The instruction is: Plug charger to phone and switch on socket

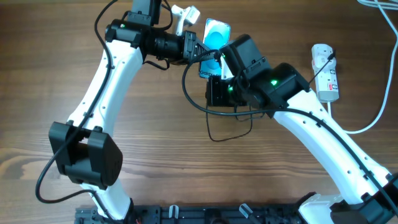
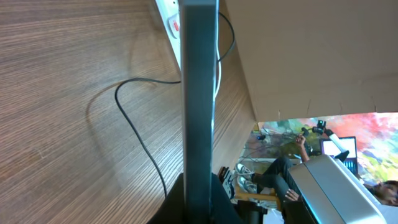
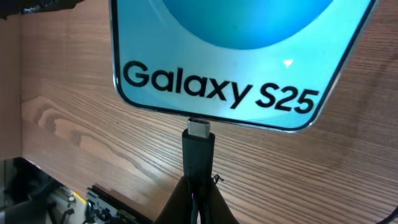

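Note:
The phone [image 1: 216, 36] with a cyan screen is held above the table at the top centre. In the right wrist view its screen [image 3: 236, 50] reads "Galaxy S25". My left gripper [image 1: 200, 48] is shut on the phone; in the left wrist view the phone is seen edge-on [image 2: 199, 106]. My right gripper [image 3: 199, 199] is shut on the charger plug [image 3: 199, 146], whose metal tip sits right at the phone's bottom edge. The thin black charger cable [image 1: 214, 127] loops over the table. The white socket [image 1: 326, 73] lies at the right, also shown in the left wrist view [image 2: 169, 18].
A thick white cord [image 1: 380, 93] runs from the socket along the right edge. A white part of my left arm sits left of the phone at the top. The black rail [image 1: 217, 214] lines the front edge.

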Controlling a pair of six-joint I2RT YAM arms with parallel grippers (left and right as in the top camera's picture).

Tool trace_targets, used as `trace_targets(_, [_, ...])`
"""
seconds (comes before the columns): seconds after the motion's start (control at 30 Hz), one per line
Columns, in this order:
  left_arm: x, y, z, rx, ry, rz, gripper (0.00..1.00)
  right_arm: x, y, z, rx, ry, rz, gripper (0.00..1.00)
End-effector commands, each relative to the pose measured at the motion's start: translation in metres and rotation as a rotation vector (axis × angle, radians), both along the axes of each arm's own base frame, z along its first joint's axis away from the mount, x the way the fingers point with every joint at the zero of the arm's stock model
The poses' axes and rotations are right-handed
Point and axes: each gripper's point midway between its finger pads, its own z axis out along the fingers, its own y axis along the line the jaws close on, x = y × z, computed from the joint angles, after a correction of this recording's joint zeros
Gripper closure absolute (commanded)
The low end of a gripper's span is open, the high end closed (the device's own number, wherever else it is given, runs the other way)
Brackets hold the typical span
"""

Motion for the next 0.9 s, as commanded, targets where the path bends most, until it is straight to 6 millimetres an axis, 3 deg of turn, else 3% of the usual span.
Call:
trace_targets(0.0, [-0.004,-0.005,0.014,-0.045,-0.035,-0.038,0.96,0.003,0.001,0.001,0.002,0.005,-0.026,0.96])
trace_targets(0.27, [-0.005,-0.005,0.015,-0.054,-0.027,-0.04,0.96,0.004,-0.007,-0.004,-0.031,0.021,-0.083,0.96])
trace_targets(0.73, [-0.007,-0.007,0.018,-0.073,-0.021,-0.052,0.96,0.006,-0.005,-0.002,-0.018,0.016,-0.086,0.96])
trace_targets(0.87, [-0.007,-0.007,0.018,-0.073,-0.021,-0.052,0.96,0.003,0.003,0.002,0.014,0.006,-0.018,0.96])
